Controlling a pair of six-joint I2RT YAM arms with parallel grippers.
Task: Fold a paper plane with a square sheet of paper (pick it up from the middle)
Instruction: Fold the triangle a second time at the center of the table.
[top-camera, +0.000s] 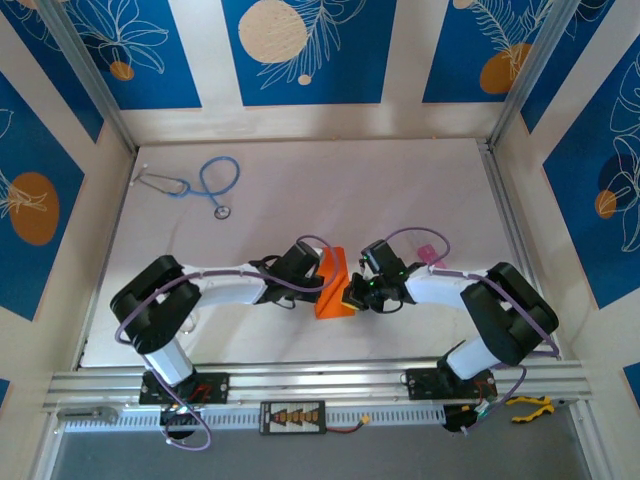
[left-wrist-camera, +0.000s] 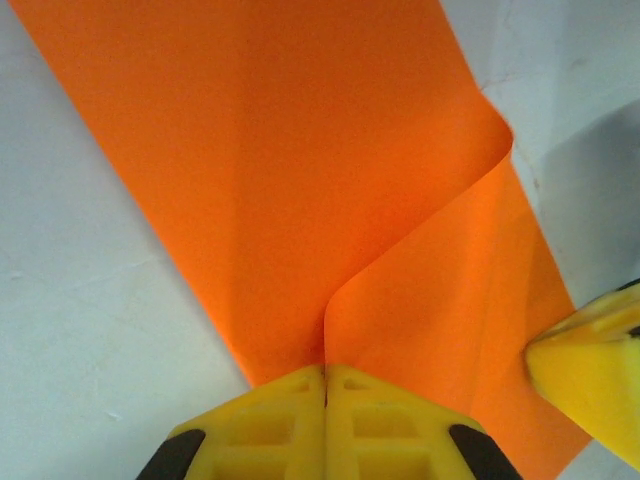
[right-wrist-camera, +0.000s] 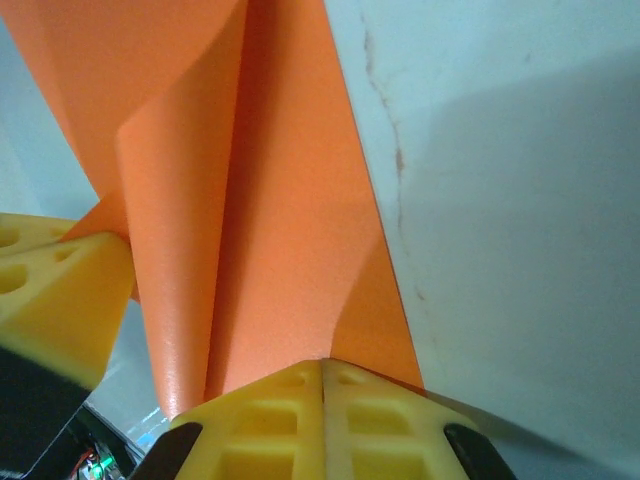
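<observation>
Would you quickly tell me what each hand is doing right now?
Left hand: closed, holding the orange paper.
Right hand: closed, holding the same orange paper.

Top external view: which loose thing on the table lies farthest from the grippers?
The blue stethoscope, at far left. The orange paper is pinched by left gripper and right gripper; the pink thing lies close behind them.

The overhead view is bright and even; my arms cast only faint, soft shadows on the white table. Up close, my left fingers blur at the near edge, and the orange paper shades softly across its folds. By my right wrist, a broad grey shadow darkens the table beside the paper.
</observation>
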